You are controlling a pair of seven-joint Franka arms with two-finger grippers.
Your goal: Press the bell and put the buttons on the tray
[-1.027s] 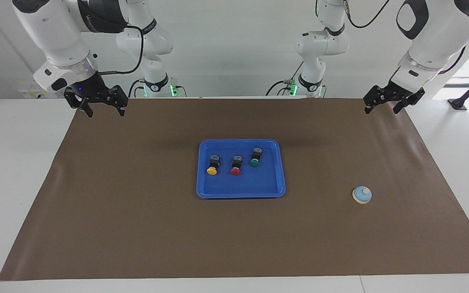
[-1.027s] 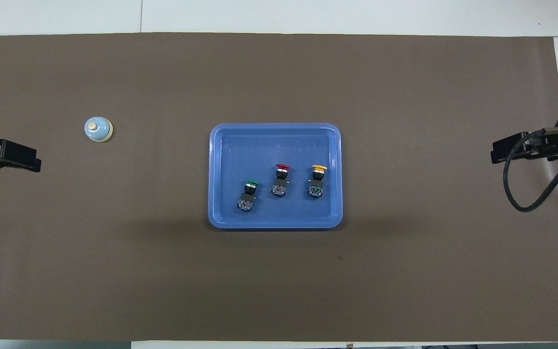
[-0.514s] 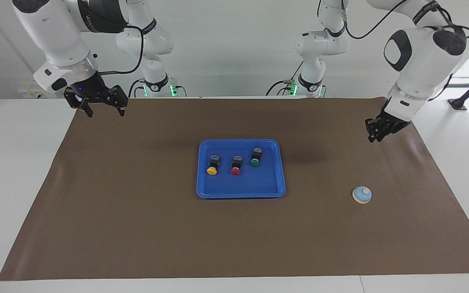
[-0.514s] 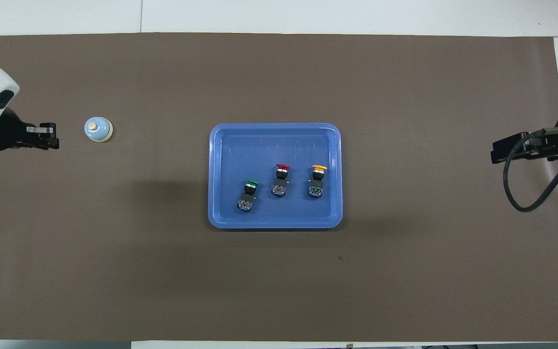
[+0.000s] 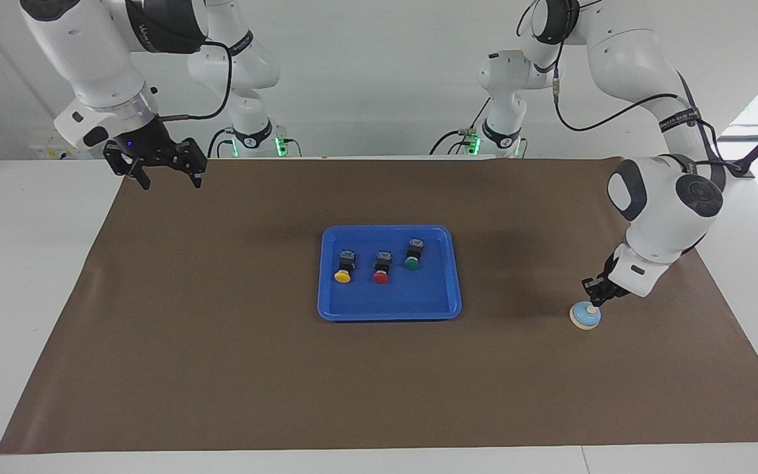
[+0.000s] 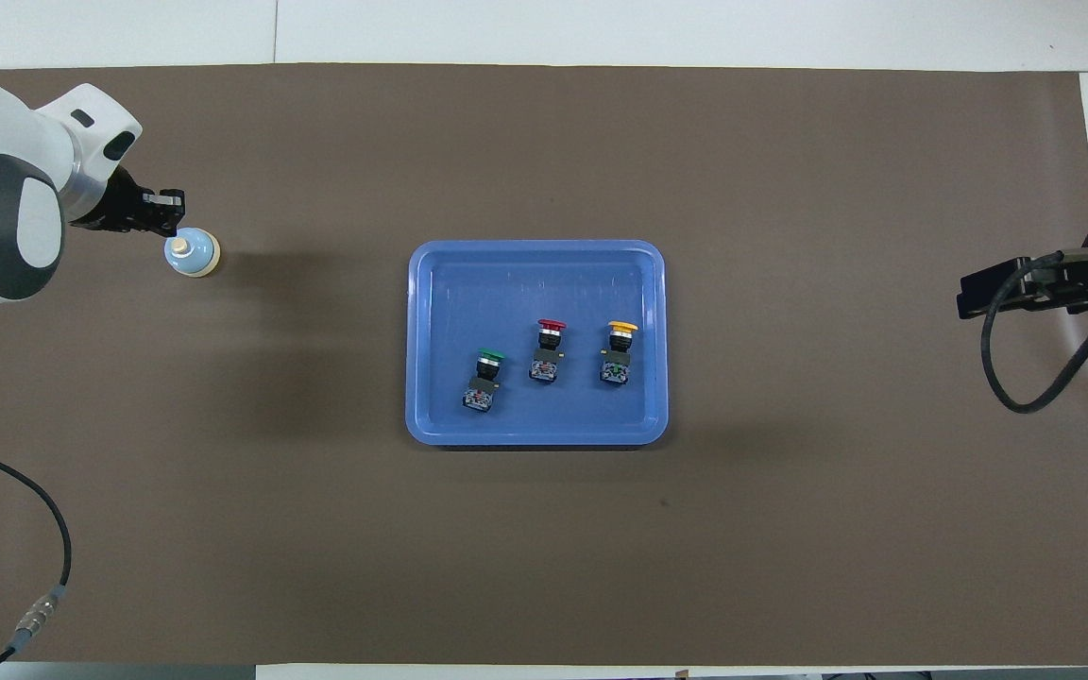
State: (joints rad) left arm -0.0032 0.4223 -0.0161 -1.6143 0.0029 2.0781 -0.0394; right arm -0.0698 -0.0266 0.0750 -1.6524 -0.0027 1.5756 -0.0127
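A: Where is the left gripper sitting at this moment?

B: It is hanging right over the bell, at the left arm's end of the brown mat. Its jaws are pinched fully together with nothing between them, and the closed tip is still a little above the cream knob on top of the dome.

A: And from above?

B: In the overhead view the left gripper is showing at the edge of the bell, with the white wrist covering the mat beside it.

A: What is the right gripper doing?

B: It is waiting in the air over the edge of the mat at the right arm's end, about midway along it. Its jaws are standing wide apart and are gripping nothing.

A: Where are the buttons lying?

B: All 3 are lying on their sides in the tray, in a loose row, apart from each other. The green button is lying toward the left arm's end and a little nearer to the robots than the other 2. The red button is sitting in the middle, and the yellow button is lying toward the right arm's end. Their round caps are pointing away from the robots.

A: And the tray itself?

B: It is resting flat in the middle of the mat, well apart from the bell and from both grippers.
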